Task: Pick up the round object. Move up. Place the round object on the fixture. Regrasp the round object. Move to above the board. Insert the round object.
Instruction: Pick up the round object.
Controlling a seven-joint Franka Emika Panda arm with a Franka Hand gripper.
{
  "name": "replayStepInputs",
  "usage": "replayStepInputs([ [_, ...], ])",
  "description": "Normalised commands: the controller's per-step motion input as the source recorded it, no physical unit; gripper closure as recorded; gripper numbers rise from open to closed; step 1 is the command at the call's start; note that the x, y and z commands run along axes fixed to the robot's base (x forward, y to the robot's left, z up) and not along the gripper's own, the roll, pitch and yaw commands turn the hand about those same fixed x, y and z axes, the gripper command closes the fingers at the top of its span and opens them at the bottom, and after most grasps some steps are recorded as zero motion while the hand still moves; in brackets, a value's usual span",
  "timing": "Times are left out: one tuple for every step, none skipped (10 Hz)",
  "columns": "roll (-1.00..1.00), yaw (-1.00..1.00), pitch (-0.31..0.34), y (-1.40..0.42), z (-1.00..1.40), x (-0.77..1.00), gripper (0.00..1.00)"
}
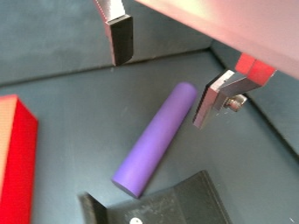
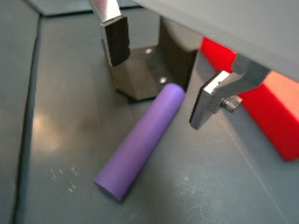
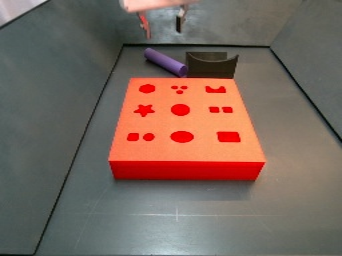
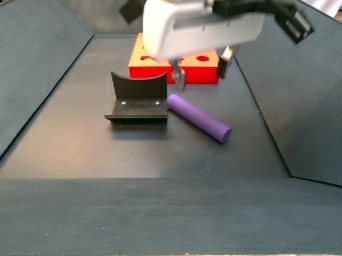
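The round object is a long purple peg (image 1: 158, 136) lying flat on the dark floor, one end next to the fixture (image 2: 146, 74). It also shows in a wrist view (image 2: 140, 144) and in both side views (image 3: 166, 62) (image 4: 199, 116). My gripper (image 1: 167, 74) is open and empty. It hangs above the peg's middle, one finger on each side and clear of the peg; it also shows in a wrist view (image 2: 162, 74). The fixture (image 3: 210, 64) (image 4: 138, 100) stands next to the peg and the red board (image 3: 183, 125).
The board's edge shows in both wrist views (image 1: 14, 157) (image 2: 263, 101). Dark sloping walls (image 3: 80, 60) enclose the floor on all sides. In a side view (image 4: 187, 30) the white gripper body hides part of the board.
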Motion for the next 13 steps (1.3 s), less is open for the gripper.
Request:
replayStepInputs([
  [0.0,0.47,-0.097,0.06,-1.0,0.1,0.0],
  [0.0,0.43,-0.089,0.05,-1.0,0.15,0.0],
  [0.0,0.34,-0.014,0.03,-0.8,0.19,0.0],
  [0.04,0.29,0.0,0.0,-0.63,0.17,0.0],
  [0.05,0.3,0.037,0.0,-0.51,0.23,0.0],
  [0.06,0.29,0.064,-0.01,-0.45,0.25,0.0],
  [0.05,0.21,0.069,0.0,-0.39,0.16,0.0],
  [0.09,0.14,0.106,0.04,-0.27,0.1,0.0],
  [0.1,0.13,0.083,0.01,-0.23,0.08,0.0],
  [0.0,0.0,0.0,0.0,-0.09,0.0,0.0],
  [0.0,0.0,-0.064,0.0,-0.04,0.0,0.0],
  [-0.01,0.0,-0.073,0.0,-0.08,0.0,0.0],
  [0.0,0.0,-0.026,0.0,-0.06,0.0,0.0],
])
